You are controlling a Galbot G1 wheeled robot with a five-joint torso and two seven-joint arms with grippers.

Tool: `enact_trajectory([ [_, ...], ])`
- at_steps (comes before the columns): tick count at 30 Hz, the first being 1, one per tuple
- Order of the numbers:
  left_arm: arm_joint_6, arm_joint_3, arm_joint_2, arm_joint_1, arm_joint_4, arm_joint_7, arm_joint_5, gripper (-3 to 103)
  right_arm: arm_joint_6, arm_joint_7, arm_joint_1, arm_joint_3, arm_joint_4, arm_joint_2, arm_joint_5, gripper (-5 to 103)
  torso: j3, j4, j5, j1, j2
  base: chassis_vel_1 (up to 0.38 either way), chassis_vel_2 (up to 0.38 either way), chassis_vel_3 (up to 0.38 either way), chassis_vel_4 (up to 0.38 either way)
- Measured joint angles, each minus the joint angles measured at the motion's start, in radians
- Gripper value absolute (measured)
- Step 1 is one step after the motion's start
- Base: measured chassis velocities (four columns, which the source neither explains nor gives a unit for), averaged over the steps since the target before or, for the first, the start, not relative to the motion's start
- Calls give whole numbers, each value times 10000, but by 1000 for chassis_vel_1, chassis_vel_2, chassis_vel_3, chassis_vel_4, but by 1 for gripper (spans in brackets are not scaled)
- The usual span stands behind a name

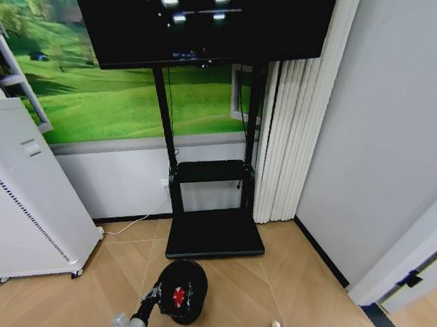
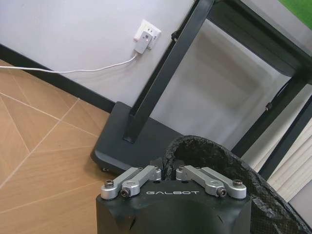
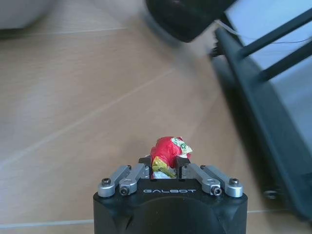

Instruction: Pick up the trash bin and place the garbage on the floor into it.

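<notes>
Now the left gripper (image 2: 168,174) pinches the rim of the trash bin (image 1: 182,290) to hold it up off the floor, while the right gripper (image 3: 164,165) squeezes a red wrapper (image 3: 168,152) ready to drop in.

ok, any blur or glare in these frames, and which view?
Right wrist view: floor and trash bin are smeared, while the red wrapper in the right gripper is sharp. Head view: ceiling lights glare on the TV screen, verticals lean outward. Left wrist view: crisp, left gripper on the bin's rim.
</notes>
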Motion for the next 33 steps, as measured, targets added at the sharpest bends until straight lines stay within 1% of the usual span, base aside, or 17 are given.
enact_trajectory([
  [4, 5, -33, 105, -72, 149, 7, -1, 7, 0, 302, 481, 133, 680, -498, -70, 25, 0, 4, -7, -1, 0, 0, 0, 0, 0],
  [6, 10, 20, 193, -248, 363, 24, -15, 7, 1, 380, 775, 163, 1360, -784, 153, 25, 0, 1, 1, 0, 0, 0, 0, 0, 0],
  [10, 35, 178, 286, -509, 535, 14, -71, 7, 0, 390, 1135, 231, 1922, -992, 327, 25, 1, 0, -5, 0, 0, 0, 0, 0, 0],
  [13, 122, 394, 401, -822, 462, -177, -117, 7, -1, 392, 1744, 354, 3247, -1348, 525, 25, 1, 1, 0, 0, 0, 0, 0, 0, 0],
  [14, 122, 394, 401, -822, 462, -177, -117, 7, -1, 392, 1744, 354, 3247, -1348, 525, 25, 1, 1, 0, 0, 0, 0, 0, 0, 0],
  [15, 160, 439, 430, -857, 353, -257, -110, 7, -3, 392, 1989, 392, 3932, -1516, 535, 25, 0, 2, -3, 1, 0, 0, 0, 0, 0],
  [16, 160, 439, 430, -857, 353, -257, -110, 7, -3, 392, 1989, 392, 3932, -1516, 535, 25, 0, 2, -3, 1, 0, 0, 0, 0, 0],
  [18, 217, 497, 489, -869, 120, -421, -98, 7, -7, 349, 2526, 389, 5423, -1992, 500, 25, 0, 3, -2, 0, 0, 0, 0, 0, 0],
  [19, 217, 497, 489, -869, 120, -421, -98, 7, -7, 349, 2526, 389, 5423, -1992, 500, 25, 0, 3, -2, 0, 0, 0, 0, 0, 0],
  [21, 249, 548, 495, -897, -12, -523, -80, 7, -9, 294, 2830, 325, 6320, -2227, 591, 25, 0, 4, -9, 0, 0, 0, 0, 0, 0],
  [25, 265, 589, 489, -936, -98, -597, -67, 7, -11, 232, 3004, 263, 6826, -2328, 705, 25, 0, 3, -8, 0, 0, 0, 0, 0, 0],
  [26, 275, 656, 473, -989, -183, -674, -54, 7, -15, 175, 3224, 178, 7324, -2386, 741, 25, 0, -1, -1, 0, 0, 0, 0, 0, 0],
  [29, 294, 815, 414, -1116, -285, -767, 28, 7, -18, 28, 3798, -24, 8134, -2337, 770, 25, -1, -1, -10, 0, 0, 0, 0, 0, 0],
  [30, 295, 911, 351, -1201, -297, -780, 94, 7, -18, -56, 4081, -175, 8443, -2172, 777, 25, 0, 1, -7, 0, 0, 0, 0, 0, 0],
  [31, 295, 1077, 284, -1318, -333, -815, 156, 7, -19, -135, 4594, -603, 8707, -1797, 806, 25, 1, 1, 0, -1, 0, 0, 0, 0, 0],
  [32, 295, 1077, 284, -1318, -333, -815, 156, 7, -19, -135, 4594, -603, 8707, -1797, 806, 25, 1, 1, 0, -1, 0, 0, 0, 0, 0],
  [33, 295, 1228, 250, -1409, -387, -821, 220, 7, -20, -137, 5066, -1086, 8769, -1371, 967, 25, 0, 3, -9, -2, 0, 0, 0, 0, 0],
])
